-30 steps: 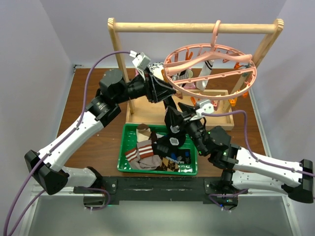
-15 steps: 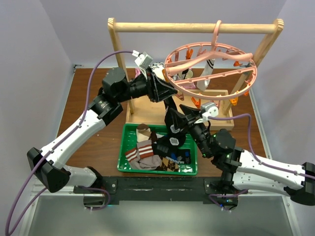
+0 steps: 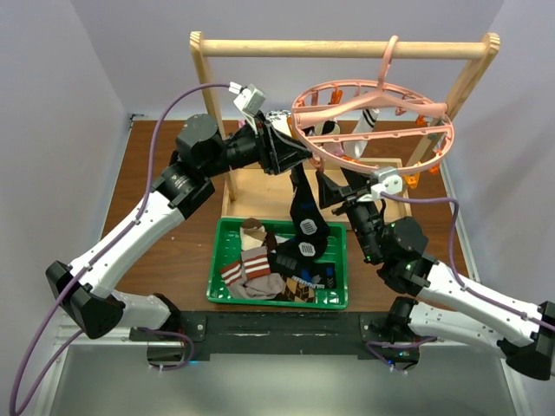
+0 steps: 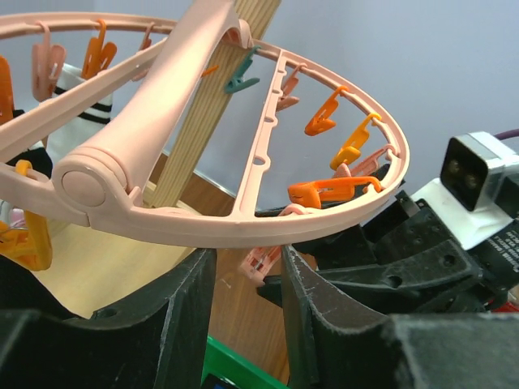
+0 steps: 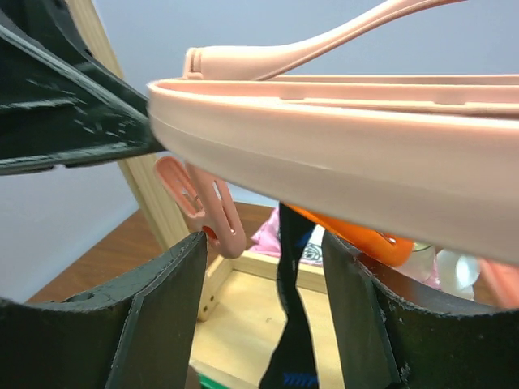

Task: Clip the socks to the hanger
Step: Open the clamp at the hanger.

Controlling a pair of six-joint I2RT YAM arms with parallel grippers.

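Observation:
The pink ring hanger [image 3: 381,85] hangs by its hook from the wooden rack. A black patterned sock [image 3: 303,212] hangs from the ring's near left rim down to the green bin. My left gripper [image 3: 295,156] is open under that rim [image 4: 243,219], with a small pink clip [image 4: 259,263] between its fingers. My right gripper [image 3: 329,186] is open just below the rim [image 5: 340,138]. The black sock [image 5: 296,324] hangs between its fingers, untouched, and a pink clip [image 5: 203,203] is by its left finger. White socks [image 3: 364,130] are clipped at the ring's far side.
A green bin [image 3: 212,260] near the arms holds a brown striped sock [image 3: 247,264] and an argyle sock [image 3: 299,284]. The light wooden rack [image 3: 347,49] stands on a tray-like base [image 3: 260,186]. A pink cloth [image 5: 272,235] lies behind the base.
My right gripper has risen up and to the right, from beside the hanging black sock to just under the ring's rim. The ring has tipped a little more level. My left gripper has barely moved.

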